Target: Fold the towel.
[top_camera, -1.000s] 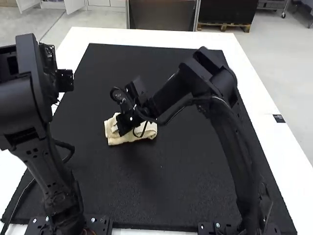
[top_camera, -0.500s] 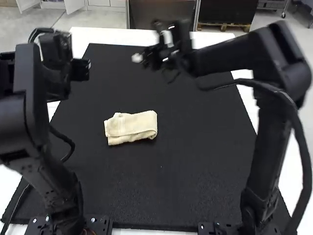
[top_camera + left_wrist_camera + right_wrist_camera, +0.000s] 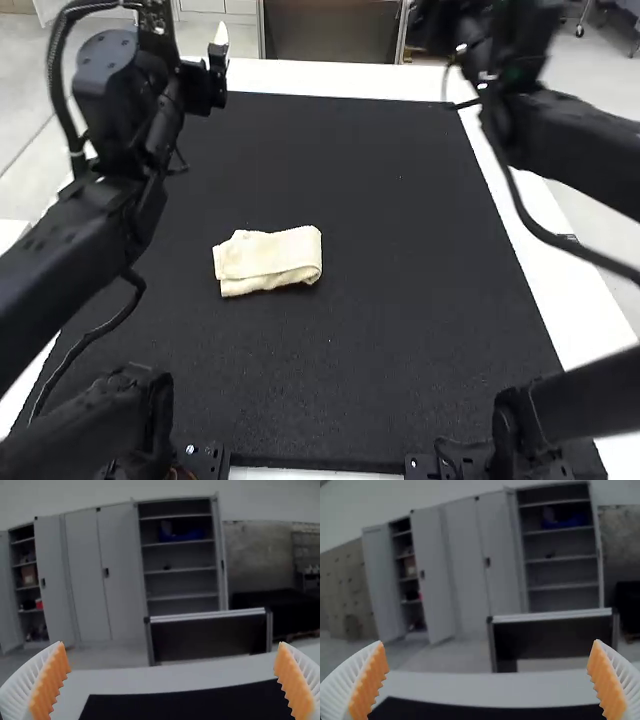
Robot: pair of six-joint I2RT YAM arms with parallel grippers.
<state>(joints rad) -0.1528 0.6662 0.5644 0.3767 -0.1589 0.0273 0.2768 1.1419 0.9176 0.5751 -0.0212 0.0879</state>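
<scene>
On the left of the high view, the left arm [image 3: 55, 255] is raised over that side of the counter [image 3: 575, 300]; a moment ago it stood more upright, nearer the front. In its own wrist view, the left gripper [image 3: 171, 646] has its jaws spread wide, with nothing between them

Next, left of centre on a black mat [image 3: 330, 370], lies the cream towel [image 3: 267, 257], folded into a small oblong with layered edges at its near side, a rounded fold at its right end and a slightly uneven far-left corner. It lies where it did before, untouched by either arm

To the right, the right arm [image 3: 590, 140] has changed most: it was over the towel a second ago and is now well apart from it. The right gripper [image 3: 487, 645] also has its jaws spread, holding nothing

This withdrawal suggests the folding is finished, or very nearly so; at most, that corner might want tidying
</scene>
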